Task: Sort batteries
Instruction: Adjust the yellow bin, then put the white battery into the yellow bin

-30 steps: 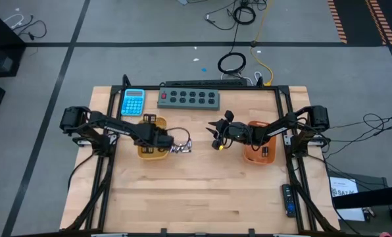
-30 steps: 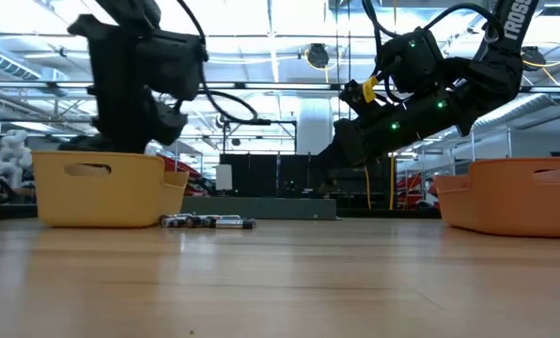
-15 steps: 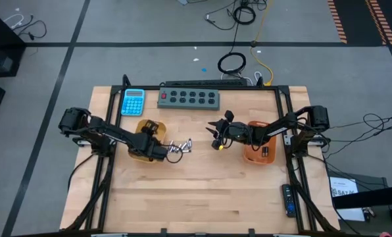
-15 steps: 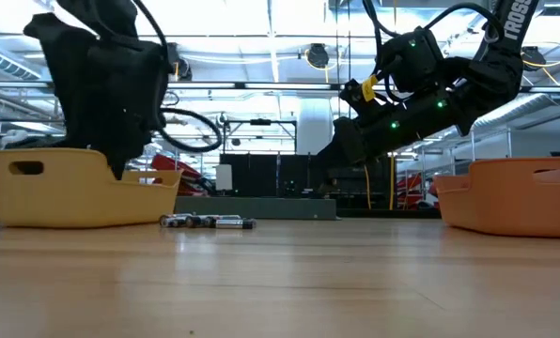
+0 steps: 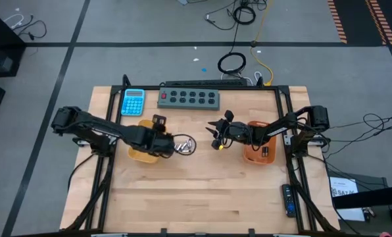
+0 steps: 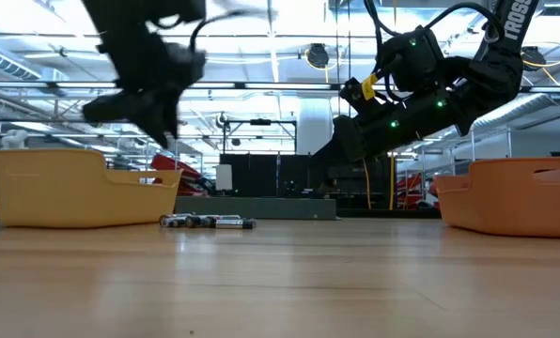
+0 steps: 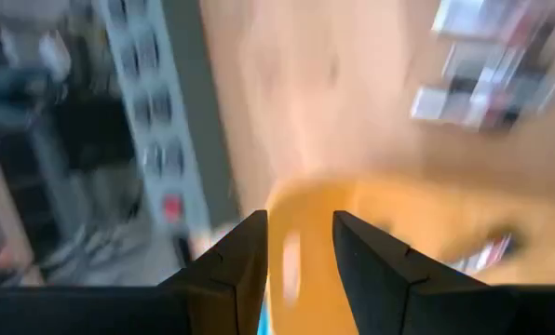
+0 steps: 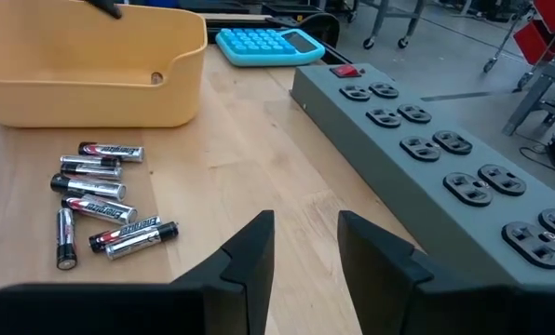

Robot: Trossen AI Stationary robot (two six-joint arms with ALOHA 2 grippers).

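The batteries (image 8: pixel 101 199) lie loose on the wooden desk (image 5: pixel 196 191) beside the yellow tray (image 5: pixel 143 153), clear of both grippers' part-open, empty jaws; cables litter the floor behind.

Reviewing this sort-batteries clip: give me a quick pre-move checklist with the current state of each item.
1. Batteries lying loose on the table, reachable: ok.
2. Yellow tray upright beside the pile: ok.
3. Orange tray upright at the right side: ok.
4. Left gripper empty, fingers apart, over the yellow tray: ok.
5. Right gripper empty, fingers apart, raised off the table: ok.
6. Batteries already in the yellow tray: cannot tell.
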